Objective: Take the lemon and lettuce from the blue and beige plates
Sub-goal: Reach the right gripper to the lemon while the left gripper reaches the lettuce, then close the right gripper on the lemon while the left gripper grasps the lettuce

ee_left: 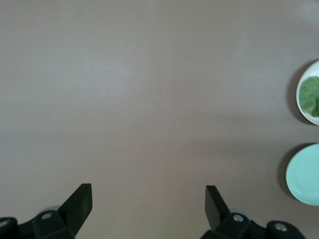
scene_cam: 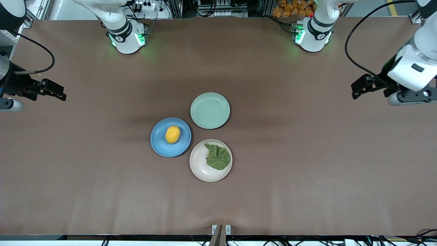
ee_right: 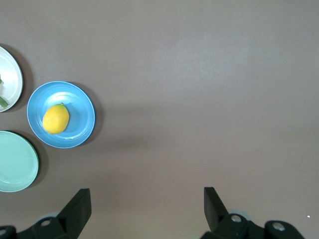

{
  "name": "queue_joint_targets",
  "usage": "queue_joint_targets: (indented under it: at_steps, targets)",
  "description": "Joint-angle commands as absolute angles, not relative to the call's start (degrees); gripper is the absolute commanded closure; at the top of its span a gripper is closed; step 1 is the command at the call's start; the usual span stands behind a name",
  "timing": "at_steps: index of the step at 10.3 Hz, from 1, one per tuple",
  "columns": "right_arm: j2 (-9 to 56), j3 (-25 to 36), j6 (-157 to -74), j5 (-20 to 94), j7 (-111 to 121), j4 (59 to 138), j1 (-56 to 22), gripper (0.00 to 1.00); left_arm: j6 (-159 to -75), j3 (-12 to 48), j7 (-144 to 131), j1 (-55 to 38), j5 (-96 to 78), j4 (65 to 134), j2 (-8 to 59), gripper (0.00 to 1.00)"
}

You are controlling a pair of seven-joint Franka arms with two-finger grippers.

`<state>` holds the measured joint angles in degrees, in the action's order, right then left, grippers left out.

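Observation:
A yellow lemon (scene_cam: 172,134) lies on a blue plate (scene_cam: 160,143) in the middle of the table. A green lettuce leaf (scene_cam: 218,156) lies on a beige plate (scene_cam: 199,164) beside it, nearer to the front camera. My left gripper (scene_cam: 355,91) is open and empty, up over bare table at the left arm's end. My right gripper (scene_cam: 61,94) is open and empty, up over bare table at the right arm's end. The right wrist view shows the lemon (ee_right: 56,119) on the blue plate (ee_right: 79,132). The left wrist view shows the lettuce (ee_left: 312,96) at its edge.
An empty pale green plate (scene_cam: 210,110) sits beside the other two, farther from the front camera. It shows in the left wrist view (ee_left: 305,174) and the right wrist view (ee_right: 16,162). Brown table (scene_cam: 307,164) spreads wide around the plates.

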<state>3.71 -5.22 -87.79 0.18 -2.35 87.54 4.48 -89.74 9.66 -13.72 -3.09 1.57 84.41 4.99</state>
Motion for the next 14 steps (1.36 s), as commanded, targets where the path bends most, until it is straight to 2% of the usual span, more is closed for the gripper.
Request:
queue_joint_targets:
  at_steps: [1,5,8,10,12,14]
  targets:
    - [4.65,-5.97,-89.90,2.26,-2.80,87.54,4.57,0.00,-95.33,10.63,-18.43,-8.76,0.88,82.72,10.26,0.00]
    - [14.47,-6.94,-99.74,3.96,-14.02,87.80,-0.95,0.00,-119.38,10.46,-23.19,-19.23,1.67,81.65,22.38,0.00]
    - [24.49,-13.43,-109.04,3.60,-27.21,87.80,-2.72,0.00,-141.17,9.84,-27.68,-24.34,2.11,81.30,33.01,0.00]
    - [29.16,-14.15,-111.18,2.90,-32.58,88.50,-5.96,0.00,-153.49,8.10,-27.69,-29.07,4.38,81.21,39.78,0.00]
    - [33.20,-14.50,-112.84,2.81,-36.89,89.12,-7.29,0.00,-162.04,7.47,-26.98,-31.80,4.39,80.25,47.25,0.00]
    - [37.69,-15.03,-117.93,2.29,-39.55,89.30,-8.78,0.00,-162.86,5.02,-26.98,-35.58,4.74,79.37,51.05,0.00]
